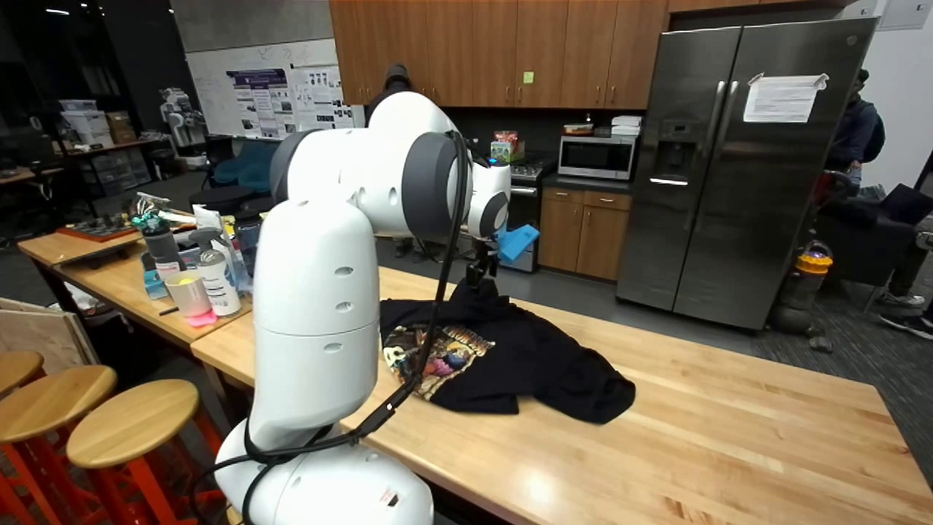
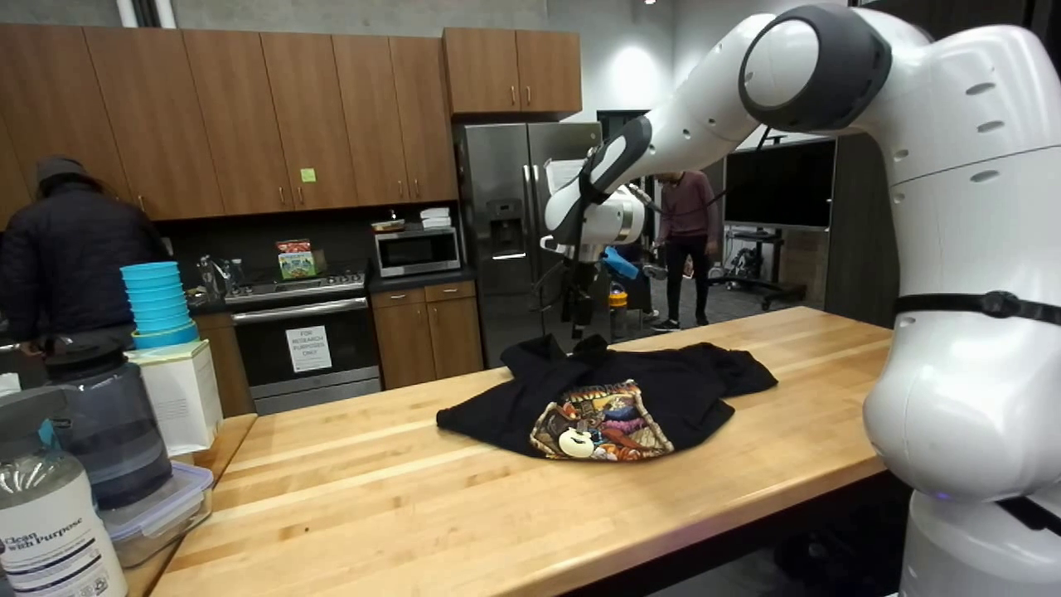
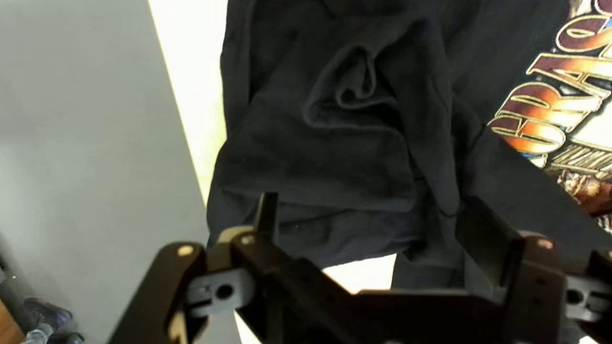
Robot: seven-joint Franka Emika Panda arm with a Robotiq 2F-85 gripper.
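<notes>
Black shirt [image 2: 613,371]: here it lies, sprawled and rumpled across the pale wood counter [image 2: 348,506], its bunched part just below the pincer [image 3: 369,206], in plain sight in both exterior views.
Print [image 2: 609,427]: big, busy, many-coloured, face up, and the wrist view catches its fiery lettering [image 3: 559,105], part of it running out of sight.
Folds: look at that bunched cloth [image 3: 363,91], curling over on itself, close to the counter's edge!
Pincer: wide, wide jaws here, fingers [image 3: 267,215] well apart, dark fabric showing through the gap; whether a fingertip brushes the shirt, I can't call it.
Wrist: a bright blue piece [image 1: 519,243] juts out just above the pincer.
Arm: the white Franka arm [image 1: 317,321] arches over the counter, a black cable [image 1: 375,421] trailing along it.
Cluttered end: a "Clean with Purpose" bottle [image 2: 54,531], a lidded clear container [image 2: 162,510], and a stack of blue cups [image 2: 156,298] perched on a white box [image 2: 182,398].
Kitchen wall: brown cabinets [image 1: 496,51] up top, an oven [image 2: 269,352] wearing a paper sign [image 2: 308,348], a microwave [image 2: 417,250], then the tall steel refrigerator [image 1: 751,175].
People: one in a dark jacket [image 2: 75,249], back turned; another in a maroon sweater [image 2: 690,211], standing beyond the arm.
Stools [image 1: 135,423]: round wooden seats on orange legs, in a row near the counter.
</notes>
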